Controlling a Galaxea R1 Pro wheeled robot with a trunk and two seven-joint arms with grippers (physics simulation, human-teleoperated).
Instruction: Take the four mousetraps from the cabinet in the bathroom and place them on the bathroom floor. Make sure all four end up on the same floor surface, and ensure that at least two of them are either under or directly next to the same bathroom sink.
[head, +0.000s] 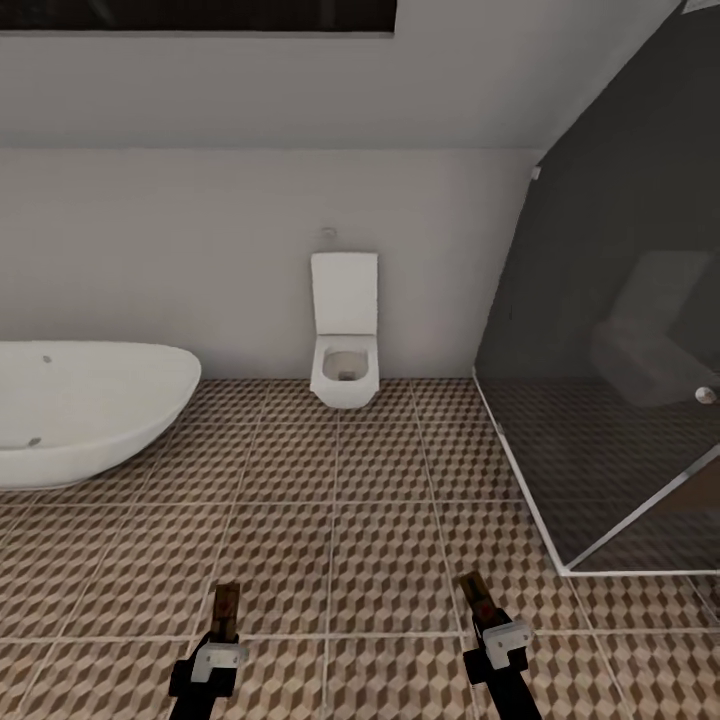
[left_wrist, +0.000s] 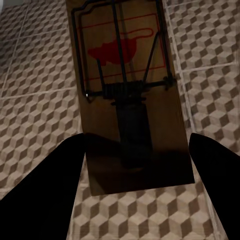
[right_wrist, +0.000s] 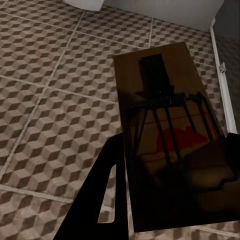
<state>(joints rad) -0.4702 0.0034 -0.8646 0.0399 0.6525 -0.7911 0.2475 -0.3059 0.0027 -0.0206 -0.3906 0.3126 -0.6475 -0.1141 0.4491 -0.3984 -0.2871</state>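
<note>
Two mousetraps are counted, one held in each gripper. The left gripper (head: 222, 625) is closed on one mousetrap (left_wrist: 131, 95), the board clamped between its dark fingers (left_wrist: 45, 190) with the wire spring and red mouse print facing the wrist camera. The right gripper (head: 484, 612) is likewise clamped on a second mousetrap (right_wrist: 170, 135), which projects forward beyond its fingers (right_wrist: 102, 200). Both traps are carried above the bathroom floor (head: 330, 500), whose cube-patterned tiles lie below and ahead of both hands.

One bathtub (head: 80, 410) is seen well ahead of the left gripper, one toilet (head: 345, 350) far ahead between the two hands, and one glass shower enclosure (head: 620, 400) ahead of and outward from the right gripper.

The step in hand is judged to be carrying. It is best done with both grips kept firm and the boards held level until the sink is found; each trap should then be lowered flat onto the patterned tiles, kept off the dark shower floor, before the fingers are released.
</note>
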